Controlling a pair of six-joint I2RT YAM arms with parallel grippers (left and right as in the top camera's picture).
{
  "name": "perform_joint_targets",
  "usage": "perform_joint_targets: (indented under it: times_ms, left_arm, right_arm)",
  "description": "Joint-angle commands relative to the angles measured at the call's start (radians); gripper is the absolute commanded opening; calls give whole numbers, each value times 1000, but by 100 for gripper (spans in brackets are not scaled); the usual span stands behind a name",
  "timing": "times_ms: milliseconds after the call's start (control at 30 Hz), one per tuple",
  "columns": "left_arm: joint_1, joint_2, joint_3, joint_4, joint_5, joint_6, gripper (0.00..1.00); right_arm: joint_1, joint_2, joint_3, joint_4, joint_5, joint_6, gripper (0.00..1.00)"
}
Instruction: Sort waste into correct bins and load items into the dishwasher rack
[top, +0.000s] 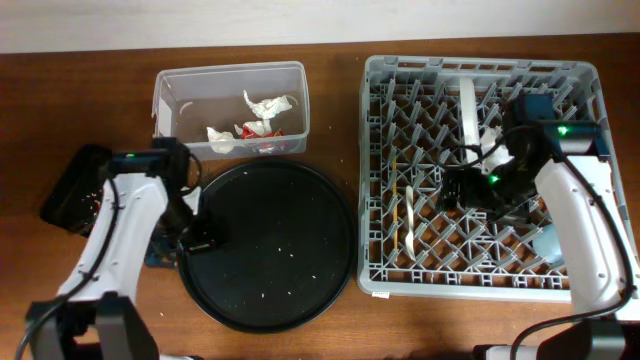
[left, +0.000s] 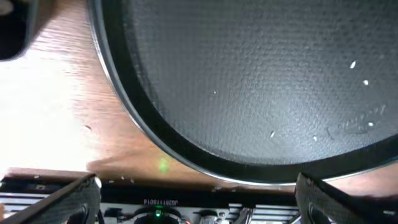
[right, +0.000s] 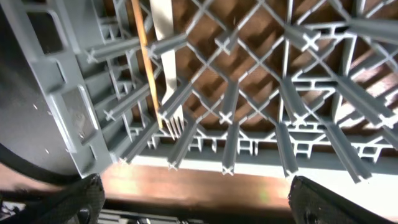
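Observation:
The grey dishwasher rack fills the right side. In it lie a white plastic fork and a wooden chopstick, and a white plate stands on edge at the back. A light blue cup shows under my right arm. My right gripper hovers over the rack's middle, open and empty; the fork and chopstick lie ahead of it. The clear tub holds white scraps and a red wrapper. My left gripper is open and empty at the round tray's left rim.
The large round black tray lies in the middle with a few pale crumbs on it; it also fills the left wrist view. A flat black tray sits at the far left, partly under my left arm.

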Motion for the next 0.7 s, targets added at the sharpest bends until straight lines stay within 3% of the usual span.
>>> perform_joint_targets:
  times_ms: [0, 100, 300, 467, 667]
  left_arm:
    - [12, -179, -5, 26, -1, 15, 99]
    - [12, -377, -78, 119, -1, 14, 99]
    - [12, -835, -267, 315, -1, 14, 99]
    - [13, -993, -275, 337, 3, 14, 99]
    - [12, -1003, -275, 333, 3, 15, 99]
  right_arm:
    - [16, -77, -21, 10, 28, -18, 98]
    - [27, -207, -86, 95, 28, -11, 98]
    - [27, -629, -321, 356, 123, -12, 98]
    - [25, -839, -386, 354, 125, -12, 99]
    - [25, -849, -386, 354, 125, -12, 98]
